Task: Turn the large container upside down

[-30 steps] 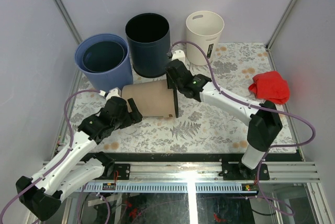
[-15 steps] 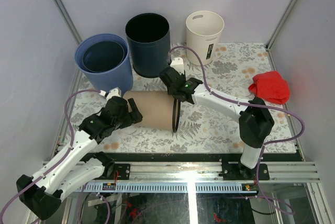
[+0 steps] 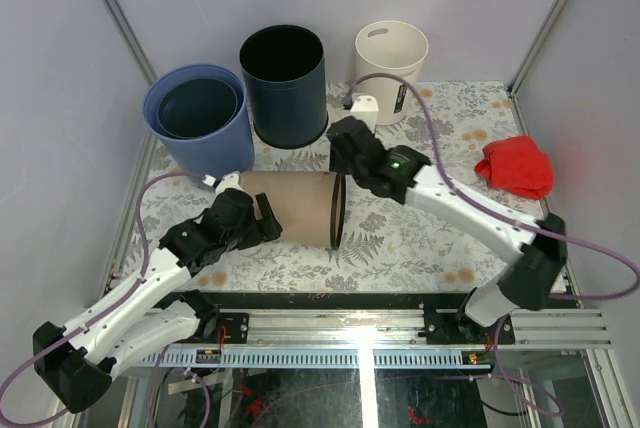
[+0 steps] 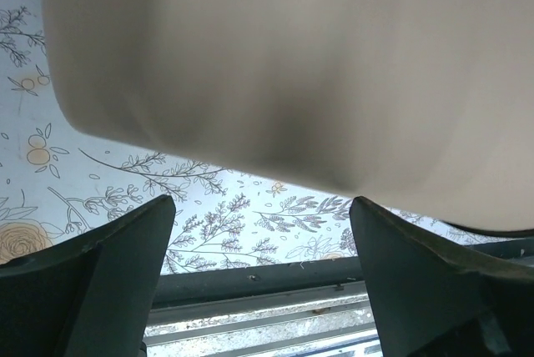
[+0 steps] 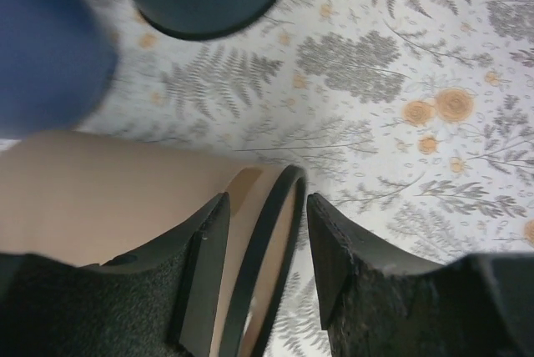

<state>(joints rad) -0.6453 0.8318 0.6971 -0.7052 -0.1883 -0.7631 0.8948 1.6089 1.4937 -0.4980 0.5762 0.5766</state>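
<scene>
Black rim [image 5: 288, 190] of the tan container [image 3: 290, 206] runs between the right gripper [image 5: 265, 205] fingers, one over the outer wall and one out past the mouth. Table print shows past the outer finger, so the jaws are parted and not clamped. The right forearm reaches in from the right, with its elbow low near the front right. The left gripper [image 4: 263, 207] is spread wide at the container's closed end, with the tan wall just ahead of both fingers and not pinched. Its arm stretches up from the near left corner. Compared with half a second ago, the right elbow has swung out to the right and the right gripper has risen slightly. The container is on its side as before, mouth to the right. The blue bin [image 3: 195, 113] and navy bin [image 3: 283, 83] stand close behind it, and the cream bin [image 3: 391, 56] stands behind the right wrist. The floral table [image 3: 400, 238] lies bare to the right as far as the red cloth [image 3: 516, 166].
</scene>
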